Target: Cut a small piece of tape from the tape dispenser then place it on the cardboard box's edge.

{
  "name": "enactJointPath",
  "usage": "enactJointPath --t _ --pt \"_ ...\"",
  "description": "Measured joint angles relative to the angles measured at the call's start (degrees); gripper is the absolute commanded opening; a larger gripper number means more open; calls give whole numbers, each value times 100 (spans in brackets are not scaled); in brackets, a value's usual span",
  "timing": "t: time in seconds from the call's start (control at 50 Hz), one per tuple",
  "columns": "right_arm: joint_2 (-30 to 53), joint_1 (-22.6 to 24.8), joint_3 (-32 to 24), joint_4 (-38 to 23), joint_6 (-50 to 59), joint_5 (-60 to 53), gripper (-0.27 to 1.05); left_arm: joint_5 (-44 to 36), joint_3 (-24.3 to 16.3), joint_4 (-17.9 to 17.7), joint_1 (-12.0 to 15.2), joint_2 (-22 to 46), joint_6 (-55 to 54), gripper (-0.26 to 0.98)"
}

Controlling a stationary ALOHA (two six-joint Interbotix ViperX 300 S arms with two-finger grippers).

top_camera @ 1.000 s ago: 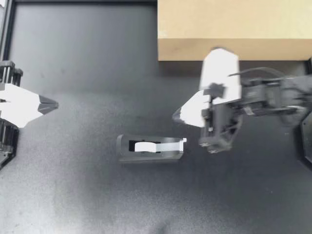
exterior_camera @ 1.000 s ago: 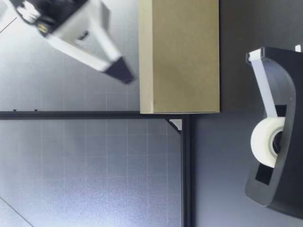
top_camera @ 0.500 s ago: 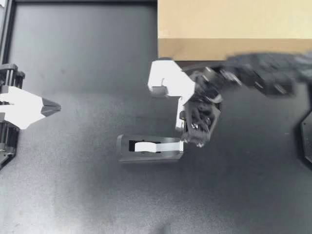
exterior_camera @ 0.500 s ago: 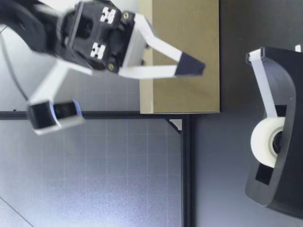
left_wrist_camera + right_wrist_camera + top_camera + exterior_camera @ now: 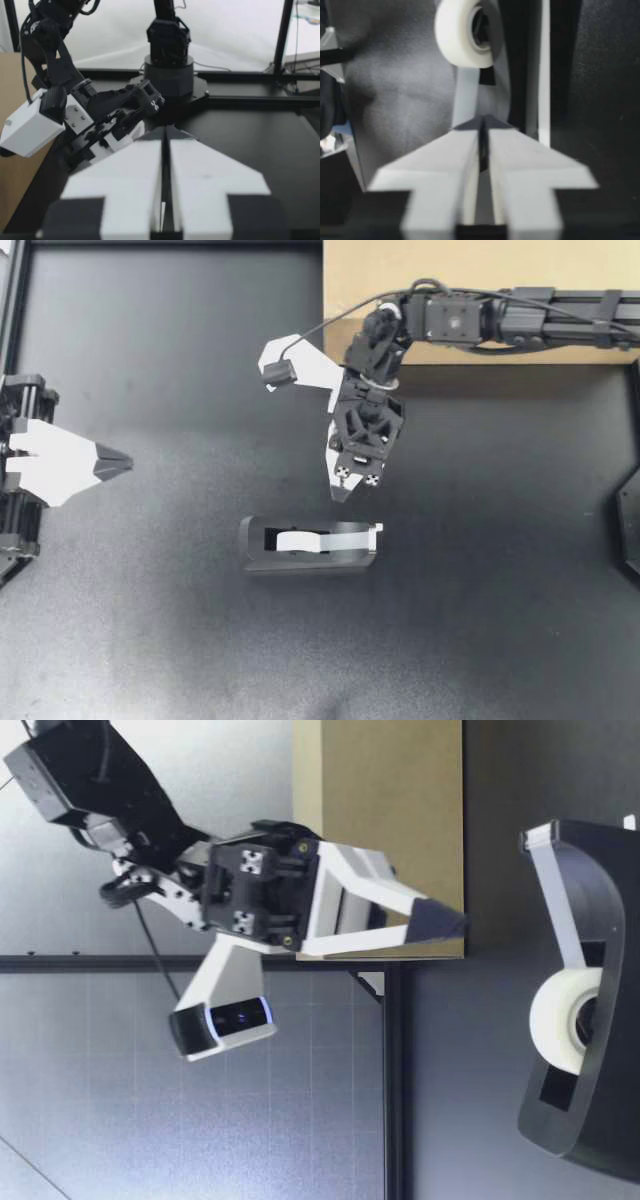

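Reaches in from three o'clock with the right arm (image 5: pixel 560 315), laid across the cardboard box (image 5: pixel 450 265) at twelve o'clock, then bends at the wrist toward six. Aims the right gripper (image 5: pixel 340 492) down and toward six o'clock, fingers slightly parted and opening, nothing pinched. Hangs clear above the bench (image 5: pixel 180 360). Leaves the tape dispenser (image 5: pixel 310 545) lying near, at six o'clock from that tip, long axis nine to three, cutter end at three, no contact.

From bench height: shows the right gripper (image 5: pixel 445 925) tilted downward in front of the cardboard box (image 5: pixel 380 830), tip off the surface, with the tape dispenser (image 5: pixel 590 990) upright nearer the camera. Along the right wrist: looks past the slightly open tip (image 5: pixel 482 122) to the tape roll (image 5: pixel 462 32) straight ahead and a tape strip (image 5: pixel 465 95) running back under it.

Keeps to nine o'clock with the left gripper (image 5: pixel 120 460), pointing toward three, fingers flat against each other and empty, well apart from the dispenser.
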Motion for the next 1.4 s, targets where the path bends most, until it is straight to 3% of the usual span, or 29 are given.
enactJointPath --t 0.12,0.76,1.4 --pt "18 9 -9 -9 0 0 51 0 0 0 -9 53 0 -12" --pt "272 308 141 62 88 88 47 0 44 0 0 70 0 -12" --pt "343 413 149 132 88 176 31 0 53 0 -9 70 0 -12"
